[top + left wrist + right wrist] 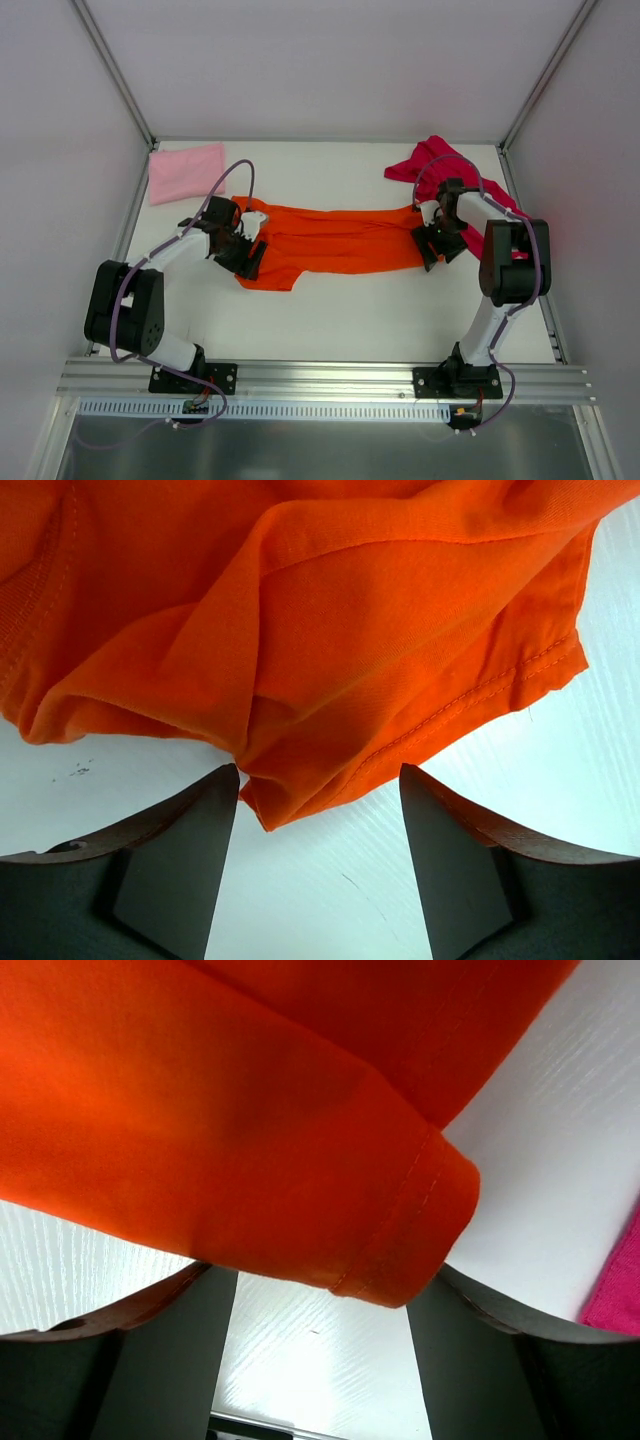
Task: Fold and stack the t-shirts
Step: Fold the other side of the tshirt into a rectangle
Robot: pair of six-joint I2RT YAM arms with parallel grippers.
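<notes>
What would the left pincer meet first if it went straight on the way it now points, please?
Most likely the orange t-shirt: its bunched corner lies directly ahead of the left pincer, reaching in between its spread jaws. Exact depth is unclear.

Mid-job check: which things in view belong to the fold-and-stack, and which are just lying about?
Job:
orange t-shirt, spread between the arms
pink t-shirt, folded, far left
magenta t-shirt, crumpled, far right

Not the job, fixtures only:
table
aluminium rail, near edge
</notes>
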